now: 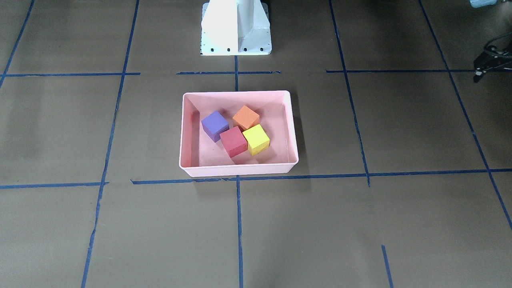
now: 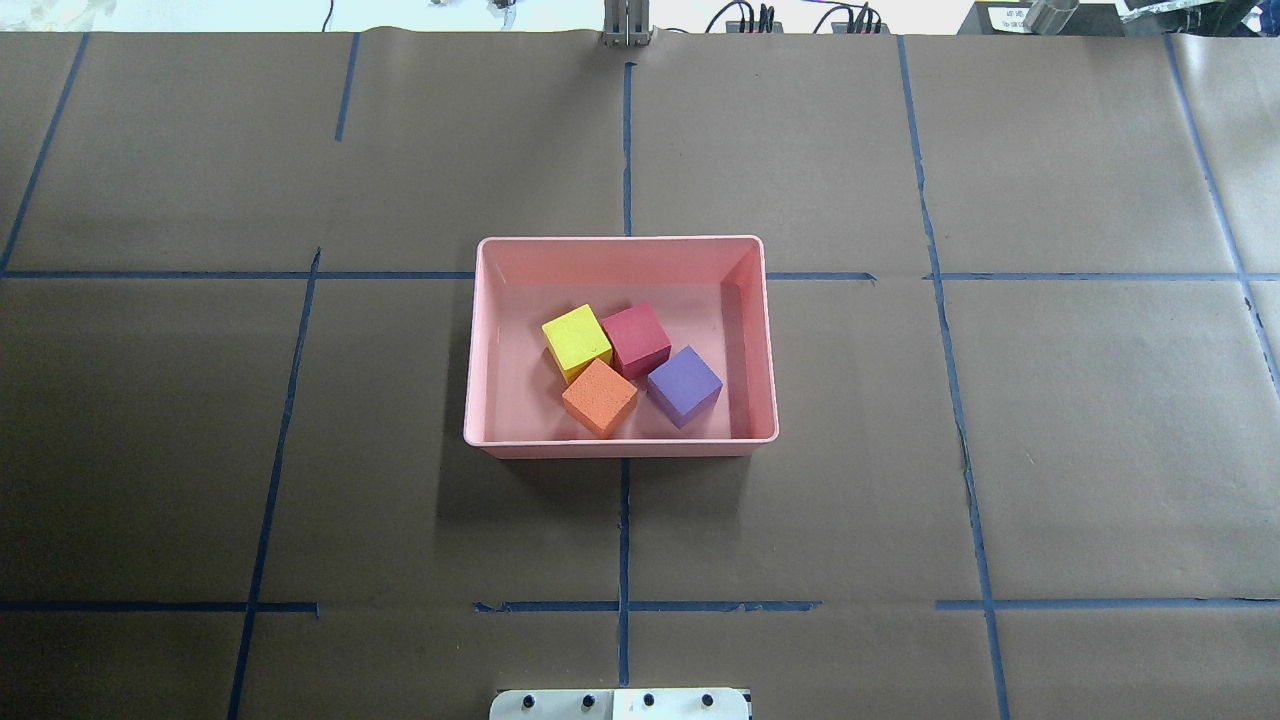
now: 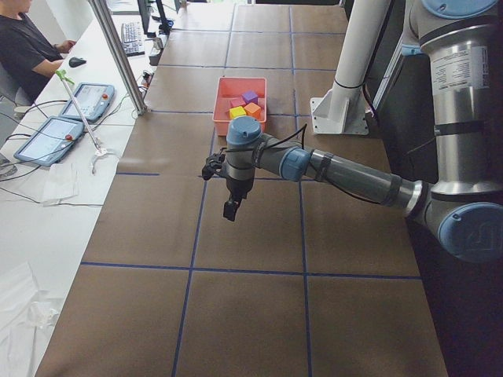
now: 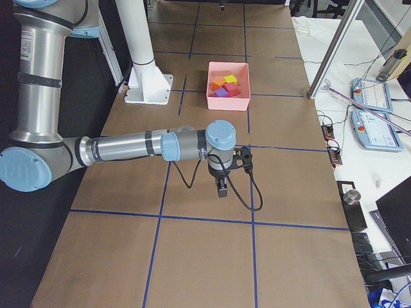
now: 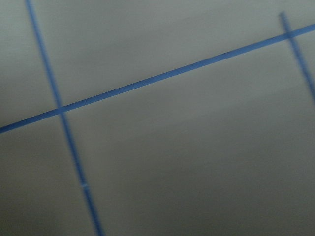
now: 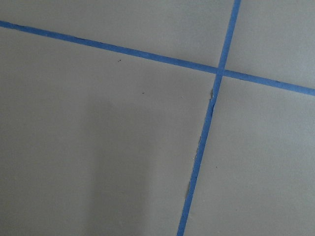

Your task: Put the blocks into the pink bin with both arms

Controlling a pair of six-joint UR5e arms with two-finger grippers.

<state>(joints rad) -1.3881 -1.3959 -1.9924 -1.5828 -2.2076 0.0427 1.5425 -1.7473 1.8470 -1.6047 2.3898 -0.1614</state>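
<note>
The shallow pale pink plastic bin [image 2: 620, 242] sits on the brown paper worktop [image 2: 1000, 450], between the two grippers and well apart from each. Clustered inside it are the yellow-green foam cube [image 2: 576, 340], red foam cube [image 2: 637, 338], orange foam cube [image 2: 599, 397] and purple foam cube [image 2: 684, 385]. The black left gripper [image 3: 230, 210] and black right gripper [image 4: 222, 190] point down over the worktop. Whether either one is parted or closed cannot be told.

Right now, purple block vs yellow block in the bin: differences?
Colour: purple block is violet, yellow block bright yellow-green. Place: purple lies nearer the robot's base, toward its right; yellow farther, toward its left. Neighbours: yellow meets the orange block; purple stands apart from it. Shared: equal size, both flat in the pink bin.
</note>
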